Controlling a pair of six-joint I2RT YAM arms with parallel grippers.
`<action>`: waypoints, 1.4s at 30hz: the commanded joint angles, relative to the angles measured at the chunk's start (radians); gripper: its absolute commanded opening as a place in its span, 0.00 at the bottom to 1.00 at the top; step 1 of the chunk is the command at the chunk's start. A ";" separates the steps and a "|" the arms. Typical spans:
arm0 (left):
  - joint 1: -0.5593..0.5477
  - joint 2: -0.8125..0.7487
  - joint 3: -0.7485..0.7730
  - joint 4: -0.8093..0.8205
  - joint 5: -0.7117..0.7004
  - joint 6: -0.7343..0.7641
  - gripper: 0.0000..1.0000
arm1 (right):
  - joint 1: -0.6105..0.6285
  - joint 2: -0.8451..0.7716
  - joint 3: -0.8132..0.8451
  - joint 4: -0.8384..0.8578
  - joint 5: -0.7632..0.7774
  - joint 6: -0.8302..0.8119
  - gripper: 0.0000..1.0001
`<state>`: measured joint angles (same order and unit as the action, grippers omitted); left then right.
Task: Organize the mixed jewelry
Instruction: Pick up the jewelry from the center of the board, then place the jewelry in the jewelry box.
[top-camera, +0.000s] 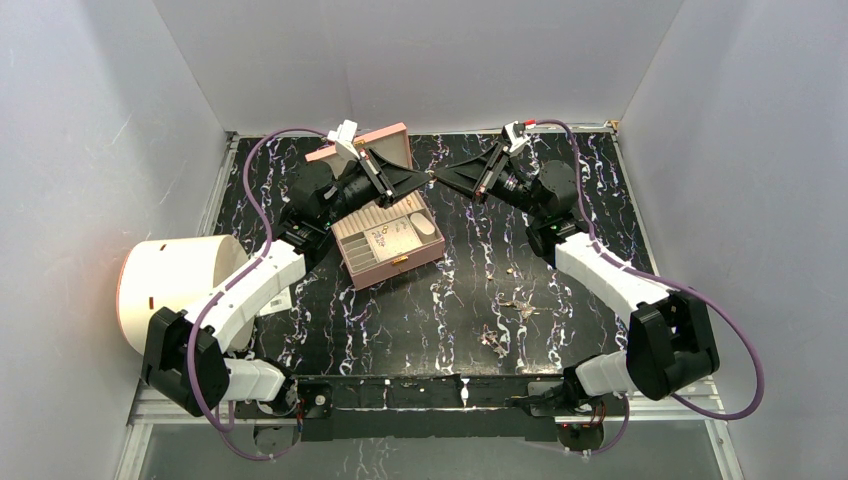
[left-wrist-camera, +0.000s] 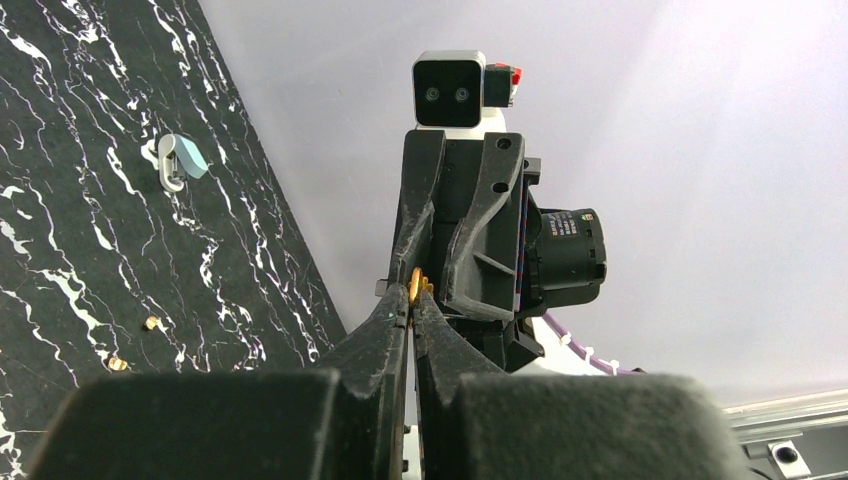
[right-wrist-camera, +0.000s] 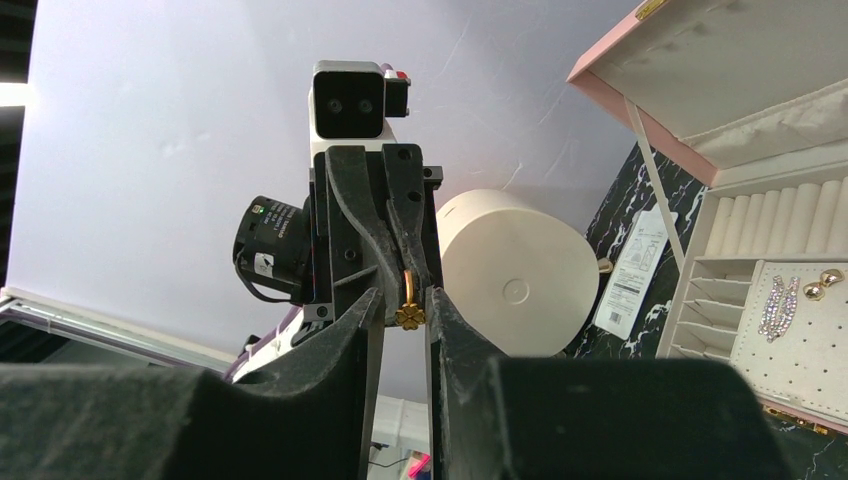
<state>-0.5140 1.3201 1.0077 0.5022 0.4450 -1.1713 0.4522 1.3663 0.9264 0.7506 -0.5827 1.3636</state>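
Where the two arms meet tip to tip above the far half of the black marbled table (top-camera: 420, 330), we note a gold ring (right-wrist-camera: 408, 303) with a clover-shaped charm held in the air between them. The left gripper (left-wrist-camera: 411, 308) has its fingers clenched on the ring's band. The right gripper (right-wrist-camera: 407, 322) has its fingers standing either side of the charm, partly apart; we cannot tell whether they press it.

The rest of the mixed jewelry lies loose on the table:
- a small scatter of chain pieces (top-camera: 520, 305) in front of the right arm
- a pale blue bit (left-wrist-camera: 186, 160) on a silvery loop
- two tiny gold pieces (left-wrist-camera: 152, 322) near it

The pink jewelry box (top-camera: 345, 258) sits open under the left arm, lid up. Sparkly drop earrings (right-wrist-camera: 778, 305) lie in one compartment. A white barcode tag (right-wrist-camera: 636, 275) lies beside a cream cylinder (top-camera: 180, 285).
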 joint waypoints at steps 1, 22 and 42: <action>0.005 -0.015 -0.004 0.029 -0.001 0.006 0.00 | -0.003 -0.003 0.048 0.048 -0.007 0.005 0.28; 0.005 -0.031 0.013 -0.056 -0.029 0.075 0.19 | -0.003 -0.014 0.068 -0.098 0.018 -0.068 0.19; 0.043 -0.157 0.199 -0.782 -0.521 0.466 0.64 | 0.059 0.154 0.405 -0.731 0.168 -0.526 0.18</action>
<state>-0.4770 1.2243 1.1446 -0.1123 0.0956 -0.8017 0.4767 1.4738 1.1904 0.1829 -0.4717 1.0115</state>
